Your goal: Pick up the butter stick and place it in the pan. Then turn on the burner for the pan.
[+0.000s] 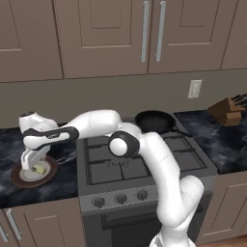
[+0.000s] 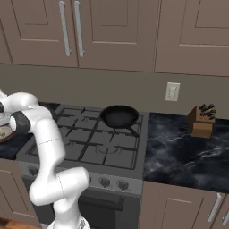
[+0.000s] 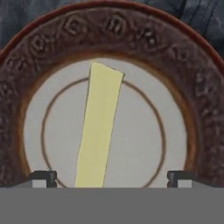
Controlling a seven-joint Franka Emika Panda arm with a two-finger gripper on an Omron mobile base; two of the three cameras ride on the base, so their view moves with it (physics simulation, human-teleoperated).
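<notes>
Nothing done yet, by the look of it. The butter stick [image 3: 99,127] lies flat on the white centre of the brown-rimmed plate [image 3: 39,52], not lifted. The pan [image 1: 155,120] sits empty on the back right burner of the stove [image 1: 144,166], well apart from the plate. The knobs [image 1: 120,198] along the stove front look untouched, no flame visible. Left to do: grasp, carry across, drop in the pan, then turn the knob for that burner.

The claw [image 3: 111,177] is wide open, holding nothing. In the hand view its two dark fingertips [image 3: 43,177] stand at either side of the near end of the butter, with clear white plate between each tip and the bar. The butter runs lengthwise away from the claw, slightly tilted off the centre line, its near end closer to the left tip than the right in that view. So the jaws straddle the bar across its narrow width, good for a pinch.

In the left base view the claw [image 1: 34,163] hangs low over the plate on the dark marble worktop [image 1: 14,185], left of the stove, just above the butter [image 1: 39,169]. Can't tell if the tips touch the plate yet. My read: pre-grasp, probably a short descent then close.
</notes>
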